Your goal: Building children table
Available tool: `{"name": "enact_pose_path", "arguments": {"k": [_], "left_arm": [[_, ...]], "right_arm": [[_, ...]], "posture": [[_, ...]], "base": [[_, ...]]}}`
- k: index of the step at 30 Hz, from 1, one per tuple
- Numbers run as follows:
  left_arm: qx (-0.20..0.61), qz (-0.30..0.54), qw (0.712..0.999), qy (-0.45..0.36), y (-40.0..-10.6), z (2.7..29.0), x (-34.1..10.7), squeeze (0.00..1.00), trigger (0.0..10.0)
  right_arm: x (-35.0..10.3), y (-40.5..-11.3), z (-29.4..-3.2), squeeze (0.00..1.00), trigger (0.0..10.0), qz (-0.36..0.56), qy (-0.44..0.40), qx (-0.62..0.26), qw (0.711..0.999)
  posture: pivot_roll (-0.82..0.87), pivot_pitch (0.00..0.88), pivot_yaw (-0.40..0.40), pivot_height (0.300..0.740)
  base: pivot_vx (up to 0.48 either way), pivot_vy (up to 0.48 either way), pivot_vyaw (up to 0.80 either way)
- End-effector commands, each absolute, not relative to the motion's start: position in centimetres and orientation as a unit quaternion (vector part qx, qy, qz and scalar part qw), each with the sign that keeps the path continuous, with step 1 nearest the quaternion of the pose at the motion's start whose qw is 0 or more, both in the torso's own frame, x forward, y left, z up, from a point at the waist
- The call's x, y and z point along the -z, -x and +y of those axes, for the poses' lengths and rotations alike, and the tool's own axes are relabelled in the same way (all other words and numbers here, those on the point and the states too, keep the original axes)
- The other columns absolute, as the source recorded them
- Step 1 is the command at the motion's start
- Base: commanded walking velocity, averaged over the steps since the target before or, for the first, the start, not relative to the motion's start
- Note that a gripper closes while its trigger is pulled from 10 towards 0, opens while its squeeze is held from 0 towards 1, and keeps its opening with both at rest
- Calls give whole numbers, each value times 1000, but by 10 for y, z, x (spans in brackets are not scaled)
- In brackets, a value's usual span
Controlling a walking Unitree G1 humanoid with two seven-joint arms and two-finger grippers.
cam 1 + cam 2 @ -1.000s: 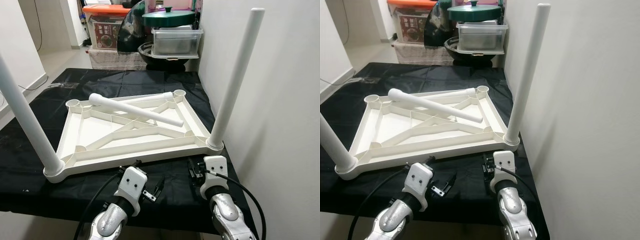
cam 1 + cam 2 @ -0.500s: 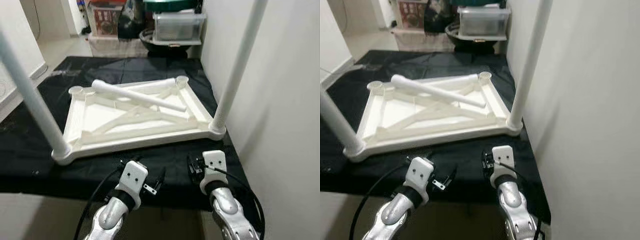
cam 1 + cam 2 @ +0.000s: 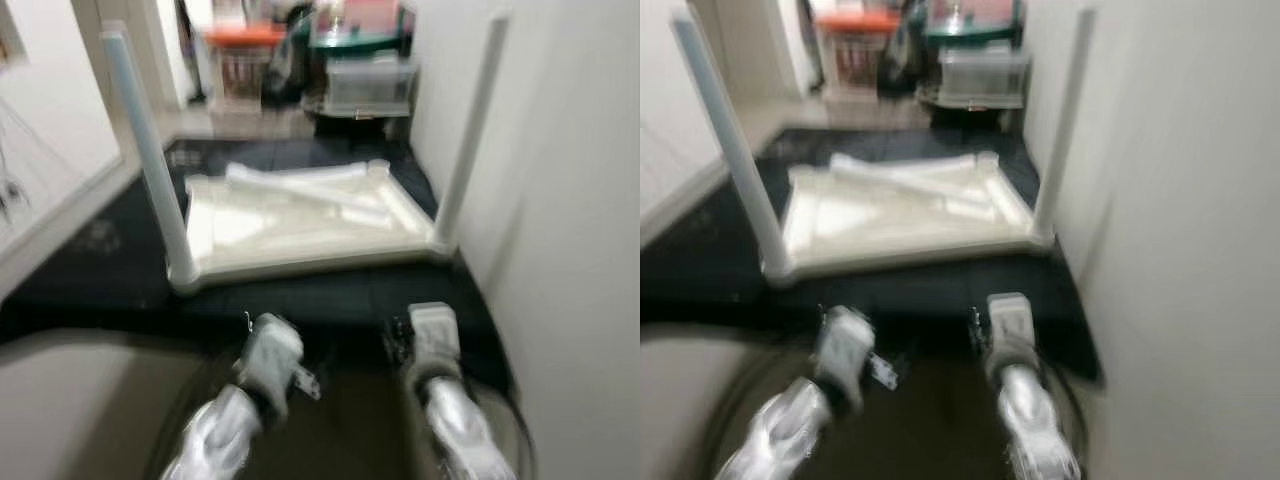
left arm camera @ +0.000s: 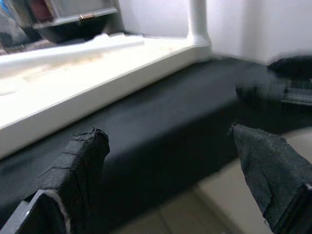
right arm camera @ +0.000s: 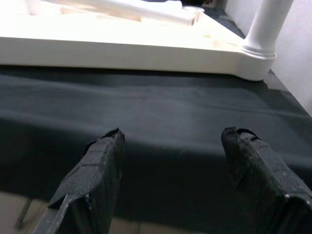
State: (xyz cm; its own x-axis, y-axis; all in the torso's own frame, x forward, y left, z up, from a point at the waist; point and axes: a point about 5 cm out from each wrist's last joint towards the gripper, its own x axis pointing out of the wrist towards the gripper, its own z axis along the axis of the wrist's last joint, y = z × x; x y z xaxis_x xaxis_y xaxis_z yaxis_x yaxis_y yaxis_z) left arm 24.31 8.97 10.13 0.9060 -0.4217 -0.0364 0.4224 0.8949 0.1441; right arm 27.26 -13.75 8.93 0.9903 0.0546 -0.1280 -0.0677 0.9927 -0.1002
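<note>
Tabletop [image 3: 300,235] lies upside down on the black-covered desk [image 3: 90,270] — 2 legs [image 3: 145,150] upright in its near corners, 2 loose legs [image 3: 300,188] across it. My left gripper [image 4: 165,146] and right gripper [image 5: 170,141] hover at the desk's near edge — both wide, empty.

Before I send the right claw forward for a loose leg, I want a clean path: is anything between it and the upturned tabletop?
Nothing visible is. The open right claw faces bare black cloth, then the upturned white plastic tabletop, where the loose white leg tubes lie.
</note>
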Motion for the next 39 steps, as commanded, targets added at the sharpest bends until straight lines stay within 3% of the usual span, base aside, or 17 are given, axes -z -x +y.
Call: {"name": "enact_pose_path", "arguments": {"k": [1, 19, 39], "left_arm": [[217, 13, 973, -73, -242, 89, -97, 0, 10000], [196, 26, 979, -51, -243, 94, -95, 0, 10000], [191, 37, 980, -49, -243, 97, -93, 0, 10000]], "right_arm": [[-88, -272, -139, 0, 10000, 68, 58, -30, 996], [-88, -272, -138, 0, 10000, 74, 57, -34, 995], [-87, -271, -138, 0, 10000, 78, 52, -32, 995]], "posture": [[51, 0, -21, 740], [53, 0, -20, 740], [53, 0, -16, 740]], "base": [[-274, 0, 0], [-45, 0, 0], [0, 445, 0]]}}
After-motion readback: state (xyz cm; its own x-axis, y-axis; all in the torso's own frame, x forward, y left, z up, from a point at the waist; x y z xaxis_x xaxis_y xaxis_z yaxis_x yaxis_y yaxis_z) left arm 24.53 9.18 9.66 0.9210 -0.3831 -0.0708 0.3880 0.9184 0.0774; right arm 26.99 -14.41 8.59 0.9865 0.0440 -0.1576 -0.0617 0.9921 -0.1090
